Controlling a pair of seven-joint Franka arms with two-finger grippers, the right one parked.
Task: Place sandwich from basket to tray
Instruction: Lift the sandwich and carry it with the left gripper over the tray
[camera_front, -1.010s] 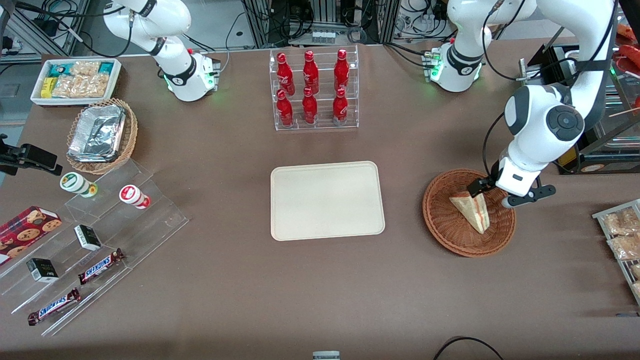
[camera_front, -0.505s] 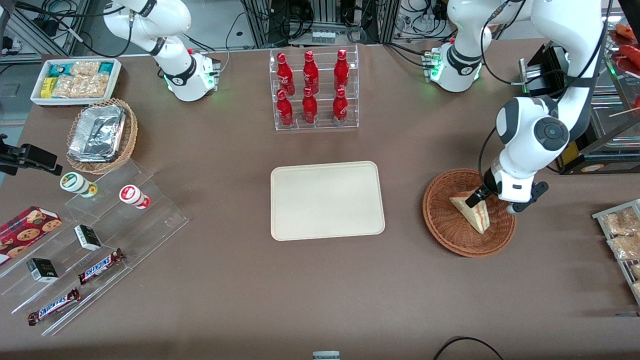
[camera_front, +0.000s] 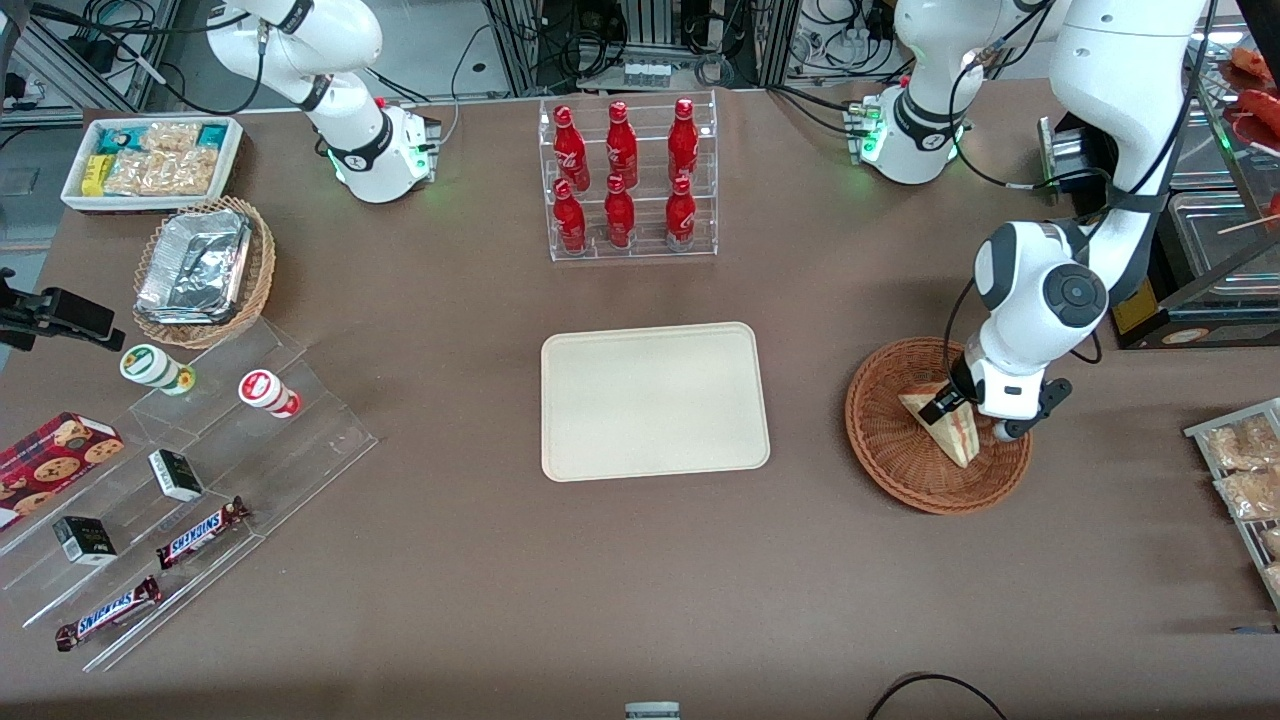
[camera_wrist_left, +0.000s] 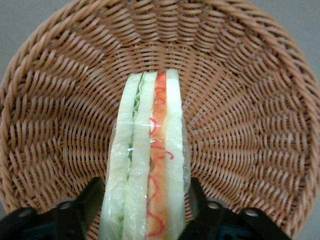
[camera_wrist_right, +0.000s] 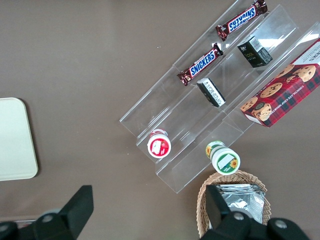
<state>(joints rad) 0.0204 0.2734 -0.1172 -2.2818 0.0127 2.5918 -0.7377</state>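
The sandwich (camera_front: 952, 432), a plastic-wrapped white bread wedge with a green and a red-orange filling stripe (camera_wrist_left: 147, 165), lies in the round reddish-brown wicker basket (camera_front: 890, 455) toward the working arm's end of the table. My left gripper (camera_front: 970, 418) is lowered into the basket (camera_wrist_left: 250, 100) and stands open. One black finger (camera_wrist_left: 90, 197) sits on each side of the wedge's broad end, very close to the wrap. The cream tray (camera_front: 655, 400) lies flat at the table's middle with nothing on it, beside the basket toward the parked arm's end.
A clear rack of red bottles (camera_front: 628, 180) stands farther from the camera than the tray. Toward the parked arm's end are a tan basket with foil containers (camera_front: 205, 270), a white snack bin (camera_front: 150, 160) and acrylic steps with snacks (camera_front: 190, 480). Snack packets (camera_front: 1245, 470) lie near the reddish-brown basket.
The left arm has come down and shifted slightly toward the tray. The fingers now straddle the sandwich's broad end instead of hovering above it. The sandwich has not moved.
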